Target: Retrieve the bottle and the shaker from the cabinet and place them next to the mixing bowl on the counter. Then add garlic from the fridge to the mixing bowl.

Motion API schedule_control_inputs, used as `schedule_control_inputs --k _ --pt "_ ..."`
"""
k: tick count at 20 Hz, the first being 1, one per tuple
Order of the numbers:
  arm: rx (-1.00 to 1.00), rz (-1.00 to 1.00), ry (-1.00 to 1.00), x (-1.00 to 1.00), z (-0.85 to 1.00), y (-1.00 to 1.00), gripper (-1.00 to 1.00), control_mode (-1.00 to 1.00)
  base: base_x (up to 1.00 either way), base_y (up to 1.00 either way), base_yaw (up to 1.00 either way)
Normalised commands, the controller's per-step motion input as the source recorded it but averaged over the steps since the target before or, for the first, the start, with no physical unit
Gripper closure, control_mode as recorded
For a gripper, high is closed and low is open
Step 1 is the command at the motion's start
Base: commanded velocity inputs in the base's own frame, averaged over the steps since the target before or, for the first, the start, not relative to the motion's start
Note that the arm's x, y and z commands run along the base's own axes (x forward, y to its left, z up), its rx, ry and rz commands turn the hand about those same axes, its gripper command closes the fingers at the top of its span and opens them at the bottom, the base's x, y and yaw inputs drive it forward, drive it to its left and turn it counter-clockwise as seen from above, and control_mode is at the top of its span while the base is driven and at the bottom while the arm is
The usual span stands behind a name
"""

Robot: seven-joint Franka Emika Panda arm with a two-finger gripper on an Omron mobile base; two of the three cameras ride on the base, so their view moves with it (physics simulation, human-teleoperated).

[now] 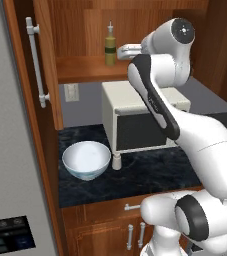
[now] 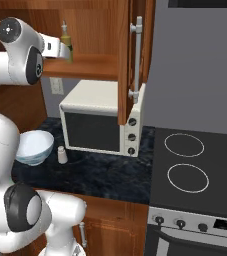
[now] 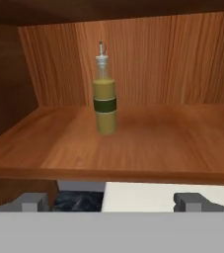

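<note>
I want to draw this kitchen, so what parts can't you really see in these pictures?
- Bottle: right base view, lower part hidden by the hand.
- Mixing bowl: right base view, left side behind the white arm.
- Microwave: left base view, right side covered by the arm.
- Gripper: hand view, just the tips of its open fingers, cut by the bottom edge.
- Shaker: too small for detail.

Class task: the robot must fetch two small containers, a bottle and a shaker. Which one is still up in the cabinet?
The bottle, yellowish with a dark green band, stands upright on the cabinet shelf. The white shaker is already on the counter, beside the mixing bowl.
</note>
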Motion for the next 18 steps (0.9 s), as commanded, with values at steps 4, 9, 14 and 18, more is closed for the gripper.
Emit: schedule_control_inputs --k 4,9,14,18 --pt "0.00 0.00 0.02 0.38 0.08 0.13 -1.00 -1.00 0.00 0.00 0.00" --pt "0.00 0.00 0.01 0.35 0.04 0.29 -1.00 -1.00 0.00 0.00 0.00" --pt "0.00 0.00 0.00 0.49 0.00 0.15 -1.00 -1.00 0.00 0.00 0.00" --pt "0.00 0.00 0.00 0.36 0.00 0.00 -1.00 -1.00 0.00 0.00 0.00"
